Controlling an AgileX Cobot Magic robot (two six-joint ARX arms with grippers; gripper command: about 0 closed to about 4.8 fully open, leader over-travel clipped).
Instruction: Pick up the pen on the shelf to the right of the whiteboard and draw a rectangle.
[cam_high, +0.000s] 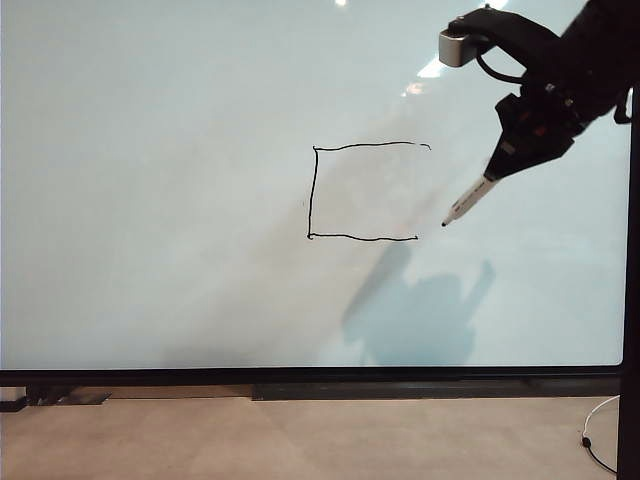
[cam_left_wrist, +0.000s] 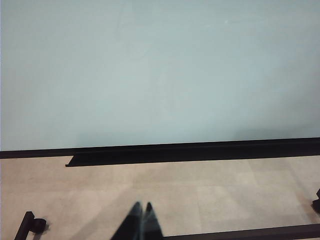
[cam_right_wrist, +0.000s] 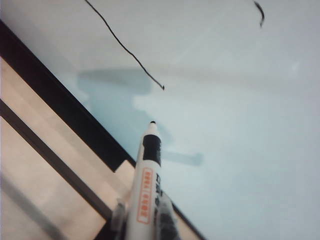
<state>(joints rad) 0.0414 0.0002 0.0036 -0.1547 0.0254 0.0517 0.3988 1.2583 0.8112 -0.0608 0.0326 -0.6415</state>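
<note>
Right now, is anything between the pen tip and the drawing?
No. In the exterior view, only bare whiteboard lies between the pen tip and the unfinished rectangle.

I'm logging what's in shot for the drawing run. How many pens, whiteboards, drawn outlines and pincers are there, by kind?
Pen: 1, held in the right pincer
Whiteboard: 1
Drawn outline: 1, its right side not yet drawn
Pincers: 2, the left pincer shut and low before the board
Total: 5
</note>
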